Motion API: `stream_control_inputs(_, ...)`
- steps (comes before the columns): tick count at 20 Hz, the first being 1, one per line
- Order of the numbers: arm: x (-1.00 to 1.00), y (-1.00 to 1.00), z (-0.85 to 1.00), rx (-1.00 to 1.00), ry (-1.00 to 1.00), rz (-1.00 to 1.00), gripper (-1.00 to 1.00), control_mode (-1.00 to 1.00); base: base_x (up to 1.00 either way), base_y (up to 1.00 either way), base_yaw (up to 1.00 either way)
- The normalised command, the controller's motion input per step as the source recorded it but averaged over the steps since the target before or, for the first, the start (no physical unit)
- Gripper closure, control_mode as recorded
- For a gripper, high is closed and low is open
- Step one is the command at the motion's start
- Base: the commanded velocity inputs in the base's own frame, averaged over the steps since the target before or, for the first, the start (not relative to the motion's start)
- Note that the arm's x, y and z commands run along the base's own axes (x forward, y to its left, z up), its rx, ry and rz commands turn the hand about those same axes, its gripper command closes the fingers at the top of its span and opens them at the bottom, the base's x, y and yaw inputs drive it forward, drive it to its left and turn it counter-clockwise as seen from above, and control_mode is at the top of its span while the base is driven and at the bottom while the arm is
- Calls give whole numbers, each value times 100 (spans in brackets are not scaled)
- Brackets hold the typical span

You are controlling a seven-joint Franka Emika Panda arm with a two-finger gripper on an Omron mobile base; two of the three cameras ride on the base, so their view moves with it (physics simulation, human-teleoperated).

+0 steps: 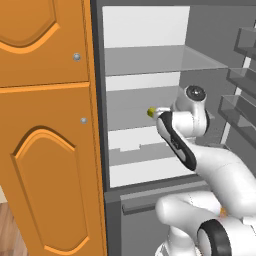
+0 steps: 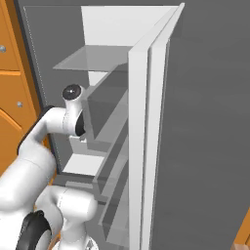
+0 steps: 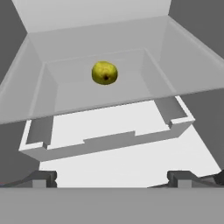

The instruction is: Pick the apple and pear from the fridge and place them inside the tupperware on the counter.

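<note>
A: Status? Start big.

B: Tall grey fridge with white interior (image 1: 150,30) stands open. Orange wooden cabinet doors with small silver knobs (image 1: 45,125) sit to its left, door with racks (image 2: 146,146) swung out on the right. White Franka arm with dark joints (image 1: 200,150) reaches into the middle of the compartment.

A: Target?

B: Small rounded yellow-green pear (image 3: 104,73) rests on a grey glassy shelf (image 3: 109,94), toward the far side, roughly centred. In the left base view a bit of it pokes out just left of the wrist. No red fruit that I can see in these frames, and no container or countertop either.

A: Gripper?

B: Two-finger gripper (image 3: 111,178) has its dark fingertips (image 3: 43,178) spread wide, nothing between them. It's nearer than the pear and well apart from it, and looks to sit higher than the shelf surface.

A: So which step?

B: My read: approach for the pear pick, no contact yet. Placing hasn't begun for this fruit.

A: Next move needs?

B: Keep the hand above the shelf plane, push farther in, straddle the pear, then pinch.

A: Obstacles?

B: The shelf's near edge lies between fingers and fruit. White drawer (image 3: 105,140) below it, with its notched front lip, crowds the low side. Door racks on the right limit elbow swing. Round fruit may roll if nudged.
</note>
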Motion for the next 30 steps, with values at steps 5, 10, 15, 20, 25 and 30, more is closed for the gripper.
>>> stream_control_inputs(5, 49, 0, 0, 0, 2, 0, -100, -100, 0, 0, 0)
stream_control_inputs(10, 52, 0, -5, 0, 1, 0, -100, -100, 0, 0, 0)
stream_control_inputs(15, 38, 0, -27, 0, 0, 0, -100, -100, 0, 0, 0)
stream_control_inputs(20, 30, 0, -41, 0, 0, 0, -100, -100, 0, 0, 0)
stream_control_inputs(25, 36, 0, -23, 0, 0, 0, -100, -100, 0, 0, 0)
stream_control_inputs(30, 35, 0, -11, 0, 0, 0, -100, -100, 0, 0, 0)
